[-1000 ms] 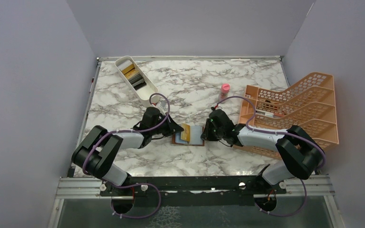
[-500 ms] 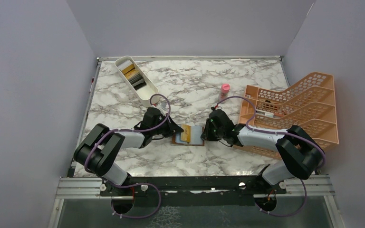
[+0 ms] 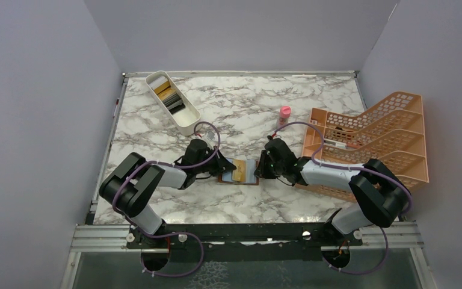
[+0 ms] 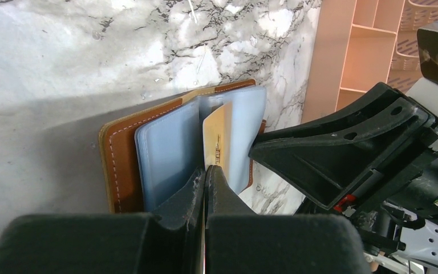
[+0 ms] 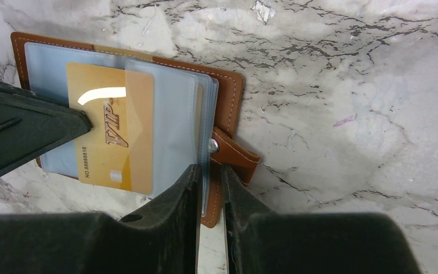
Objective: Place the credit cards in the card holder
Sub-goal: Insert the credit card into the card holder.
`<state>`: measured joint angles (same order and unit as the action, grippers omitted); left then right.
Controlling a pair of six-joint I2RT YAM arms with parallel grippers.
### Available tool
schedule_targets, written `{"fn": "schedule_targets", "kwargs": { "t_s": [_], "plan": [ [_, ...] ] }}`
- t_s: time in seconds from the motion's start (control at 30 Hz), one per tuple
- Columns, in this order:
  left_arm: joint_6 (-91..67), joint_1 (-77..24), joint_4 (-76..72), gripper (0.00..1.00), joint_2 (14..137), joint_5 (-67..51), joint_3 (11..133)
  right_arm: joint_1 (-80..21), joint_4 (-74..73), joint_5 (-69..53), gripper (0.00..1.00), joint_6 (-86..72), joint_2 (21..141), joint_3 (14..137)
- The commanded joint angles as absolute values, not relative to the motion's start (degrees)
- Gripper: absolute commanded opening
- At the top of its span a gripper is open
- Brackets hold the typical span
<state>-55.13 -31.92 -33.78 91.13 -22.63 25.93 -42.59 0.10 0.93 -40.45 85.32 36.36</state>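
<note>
Card holder [image 3: 238,172], brown with blue-grey sleeves: lies open on the marble desk [image 3: 240,114] between the two tools, with the right tool [image 5: 210,171] closed narrowly on its clear sleeve edges beside the snap tab. Gold card [image 5: 111,137]: pinched at its edge by the fully closed left tool [image 4: 207,171], partly under a sleeve. Card face reads "VIP", with a small number line starting "NO." beside it.

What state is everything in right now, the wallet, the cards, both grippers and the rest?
card holder: open, lying flat.
gold card: partly inside a clear sleeve.
left gripper: shut on the gold card's edge.
right gripper: pinching the card holder's sleeves.
white tray: holds spare cards.
pink bottle: upright.
</note>
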Motion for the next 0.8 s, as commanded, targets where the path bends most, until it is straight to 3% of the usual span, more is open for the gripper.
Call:
{"fn": "schedule_targets", "kwargs": {
  "t_s": [0.0, 0.27, 0.5, 0.77],
  "plan": [
    [-55.92, -33.38, -34.84, 0.00, 93.53, -20.97, 25.70, -42.60, -2.72, -2.30, 0.22, -40.80, 86.57, 33.61],
    [-55.36, -34.42, -34.98, 0.00, 94.02, -20.03, 26.36, -42.67, -3.19, -3.71, 0.22, -41.35, 85.57, 33.87],
    [-55.21, -34.46, -34.81, 0.24, 92.09, -18.12, 25.84, -42.68, -6.88, -1.11, 0.24, -41.31, 79.48, 34.86],
    [-54.37, -34.50, -34.75, 0.36, 91.22, -17.92, 26.33, -42.63, -6.70, 0.00, 0.25, -41.51, 80.47, 34.52]
  ]
}}
